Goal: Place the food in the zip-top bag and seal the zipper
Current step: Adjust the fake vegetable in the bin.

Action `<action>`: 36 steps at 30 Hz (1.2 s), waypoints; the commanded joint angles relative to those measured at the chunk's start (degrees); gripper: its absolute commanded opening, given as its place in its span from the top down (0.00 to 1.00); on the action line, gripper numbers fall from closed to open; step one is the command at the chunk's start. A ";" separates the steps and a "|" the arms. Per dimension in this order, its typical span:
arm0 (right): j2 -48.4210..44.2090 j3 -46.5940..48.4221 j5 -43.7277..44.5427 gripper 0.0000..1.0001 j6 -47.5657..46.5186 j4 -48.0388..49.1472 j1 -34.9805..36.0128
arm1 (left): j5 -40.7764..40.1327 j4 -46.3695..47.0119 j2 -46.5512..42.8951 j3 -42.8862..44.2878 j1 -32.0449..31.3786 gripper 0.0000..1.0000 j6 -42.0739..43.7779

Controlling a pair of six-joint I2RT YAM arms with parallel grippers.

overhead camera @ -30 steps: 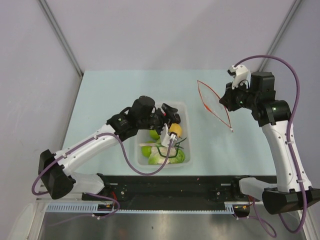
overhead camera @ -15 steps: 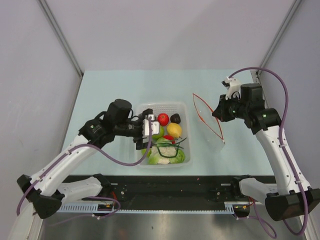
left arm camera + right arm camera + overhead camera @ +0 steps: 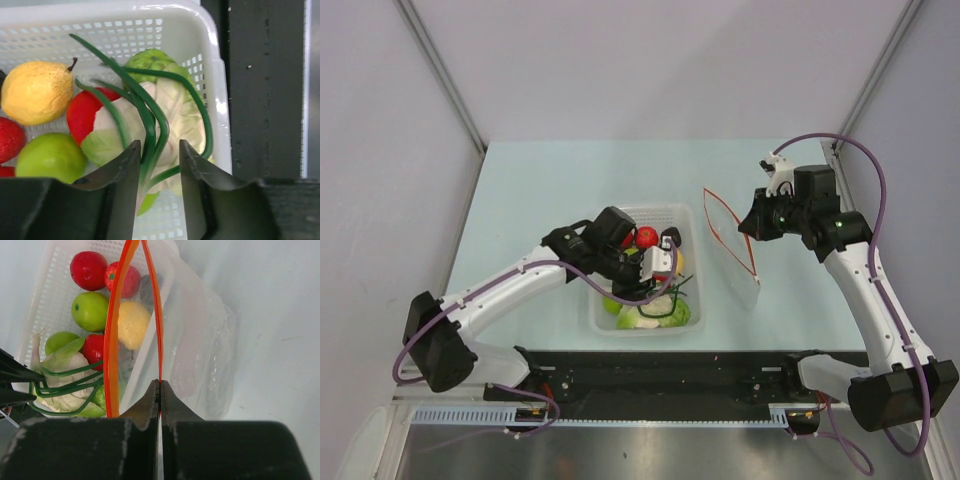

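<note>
The food lies in a white perforated basket [image 3: 605, 305]: a red fruit [image 3: 646, 237], a yellow lemon [image 3: 36, 91], green fruits [image 3: 50, 157], a pale cabbage [image 3: 172, 107] and long green onions [image 3: 146, 112]. My left gripper [image 3: 159, 147] is open low over the basket's front part, with onion stalks showing between its fingers; it also shows in the top view [image 3: 660, 262]. My right gripper [image 3: 160, 384] is shut on one side of the zipper [image 3: 158, 315] and holds the clear zip-top bag [image 3: 738, 250] up, its mouth open, just right of the basket.
The basket sits at the table's near middle, close to the black rail [image 3: 700, 370] along the front edge. The bag hangs down to the table [image 3: 540, 180] between the basket and the right arm. Grey walls enclose the table.
My left gripper drew back to the left of the basket, then came back in over the onions and cabbage. My right gripper shifted the bag a little left, toward the basket.
</note>
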 commanded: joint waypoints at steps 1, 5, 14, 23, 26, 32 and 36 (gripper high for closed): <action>-0.23 0.14 -1.05 1.00 0.09 1.82 -0.08 | -1.90 1.80 0.88 2.37 1.19 0.66 -1.21; -0.67 0.14 -0.70 1.00 -0.17 1.65 -0.08 | 0.21 0.58 2.36 9.90 7.24 0.97 -1.84; -1.03 0.14 0.18 1.00 -0.17 1.91 -0.79 | -15.58 6.09 0.44 15.47 9.02 1.00 -4.20; -0.06 0.23 0.36 1.00 -0.09 2.35 -1.22 | -30.91 9.27 10.18 13.71 1.11 0.90 -8.50; 0.47 0.23 0.00 1.00 0.09 2.79 -1.22 | -28.10 6.55 13.27 15.65 1.19 0.49 -10.09; 0.56 0.14 -0.87 1.00 0.35 2.35 -1.14 | -19.05 4.53 4.95 11.44 9.71 0.00 -6.85; 1.26 0.14 -1.49 1.00 0.62 3.14 -1.14 | -10.27 -0.90 -0.52 5.72 16.21 0.07 3.51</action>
